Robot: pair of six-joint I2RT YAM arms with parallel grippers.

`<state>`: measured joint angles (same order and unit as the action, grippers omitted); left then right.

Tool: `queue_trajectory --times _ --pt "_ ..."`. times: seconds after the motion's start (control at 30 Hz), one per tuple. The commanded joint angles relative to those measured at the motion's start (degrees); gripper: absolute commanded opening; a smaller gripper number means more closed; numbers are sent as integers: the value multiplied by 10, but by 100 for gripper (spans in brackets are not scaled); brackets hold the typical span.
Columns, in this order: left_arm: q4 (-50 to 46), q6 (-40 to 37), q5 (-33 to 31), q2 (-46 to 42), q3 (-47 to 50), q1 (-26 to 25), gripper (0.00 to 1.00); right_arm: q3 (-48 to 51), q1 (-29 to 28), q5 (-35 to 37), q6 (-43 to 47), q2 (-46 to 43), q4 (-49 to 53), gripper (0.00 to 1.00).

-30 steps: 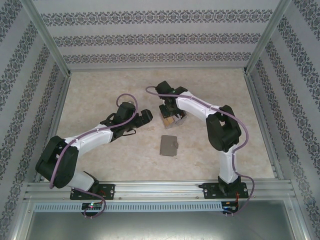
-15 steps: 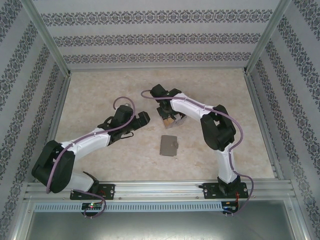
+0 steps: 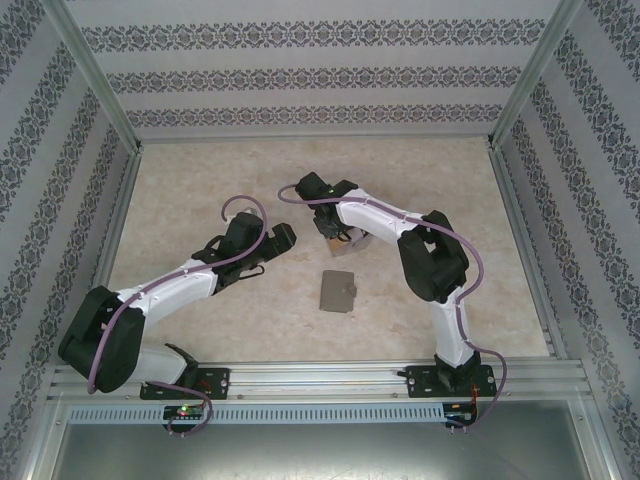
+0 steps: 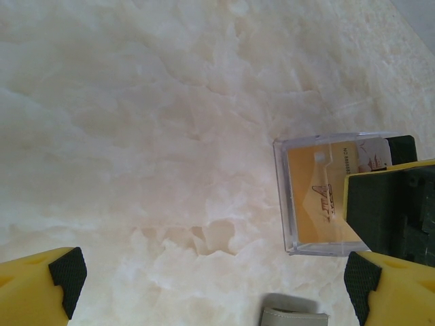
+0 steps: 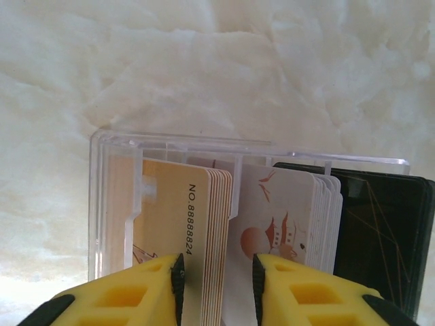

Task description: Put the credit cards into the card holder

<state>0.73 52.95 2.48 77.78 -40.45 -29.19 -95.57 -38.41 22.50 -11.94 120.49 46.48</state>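
Cards: I'm dropping right gripper astride tan ones in box, pinch unclear; left gripper spread; first pick starting.

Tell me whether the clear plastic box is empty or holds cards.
Holds cards: in the right wrist view the clear box has gold-orange cards, white cards and black cards standing in rows.

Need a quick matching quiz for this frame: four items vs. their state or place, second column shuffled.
1. left gripper
2. right gripper
3. card holder
4. clear box

A. grey, flat on the table, apart from both grippers
B. wide open over bare table
C. holds the credit cards on edge
D. straddles the tan ones

Pairs: 1-B, 2-D, 3-A, 4-C
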Motion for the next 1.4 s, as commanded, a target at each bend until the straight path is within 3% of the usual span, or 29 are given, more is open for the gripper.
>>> queue_trajectory --times 0.0,0.7,1.0,1.37 --pt "-4 7 -8 -5 -2 0 99 2 -3 26 -1 -14 10 31" --pt "-9 8 -2 4 -8 -1 99 19 5 13 -5 -24 4 21" --pt "-12 8 -1 5 -9 -2 99 24 5 23 -4 -38 -4 9" --pt "-12 8 2 8 -13 -1 99 31 5 18 -3 -60 -5 8"
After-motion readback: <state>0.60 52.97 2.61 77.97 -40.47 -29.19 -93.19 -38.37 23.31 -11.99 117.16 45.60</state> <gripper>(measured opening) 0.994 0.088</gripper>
